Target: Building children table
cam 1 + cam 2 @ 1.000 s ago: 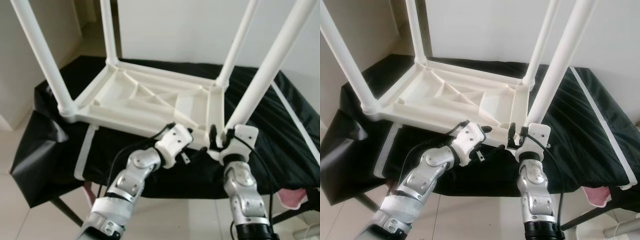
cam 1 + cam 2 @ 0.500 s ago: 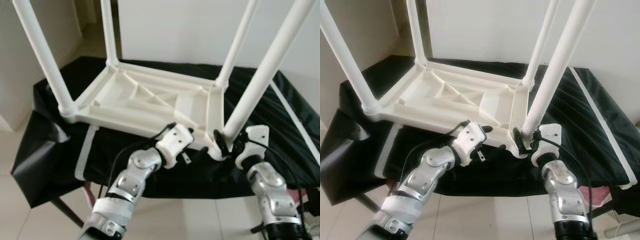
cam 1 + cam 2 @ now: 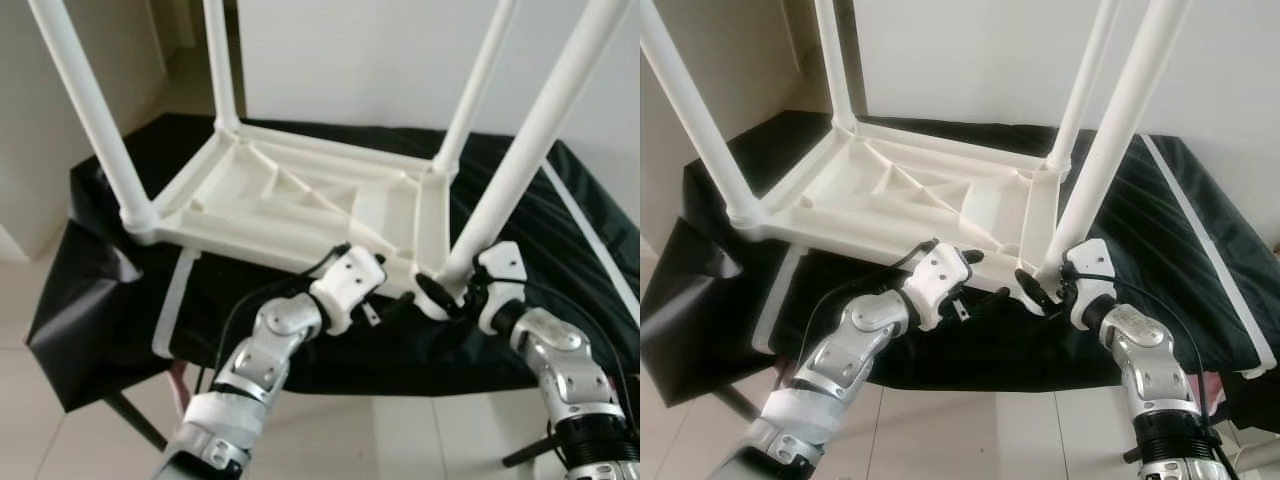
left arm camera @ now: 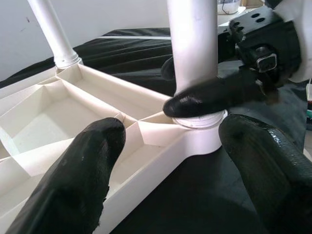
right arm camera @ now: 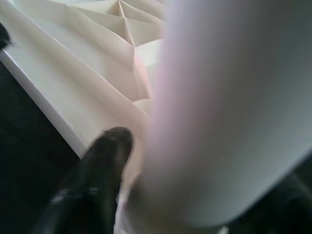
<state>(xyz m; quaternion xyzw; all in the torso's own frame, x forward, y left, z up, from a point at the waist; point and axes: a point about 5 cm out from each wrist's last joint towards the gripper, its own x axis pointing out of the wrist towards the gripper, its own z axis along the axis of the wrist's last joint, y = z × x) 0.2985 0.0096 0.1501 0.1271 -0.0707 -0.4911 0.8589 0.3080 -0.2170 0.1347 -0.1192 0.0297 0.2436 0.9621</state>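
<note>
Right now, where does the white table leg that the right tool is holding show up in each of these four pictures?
Left eye view: the near right leg, rising from lower centre-right to the top right corner.
Right eye view: same leg, right of centre.
Left wrist view: upright at top centre.
Right wrist view: a blurred white column close up.
Shared landmark: the right tool at the leg's base.

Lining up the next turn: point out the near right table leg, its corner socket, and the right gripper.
near right table leg (image 3: 1110, 140), right eye view, middle of the white tube.
corner socket (image 4: 202, 139), left wrist view, rounded collar under the leg.
right gripper (image 3: 1043, 287), right eye view, between fingertips at the leg's base.
</note>
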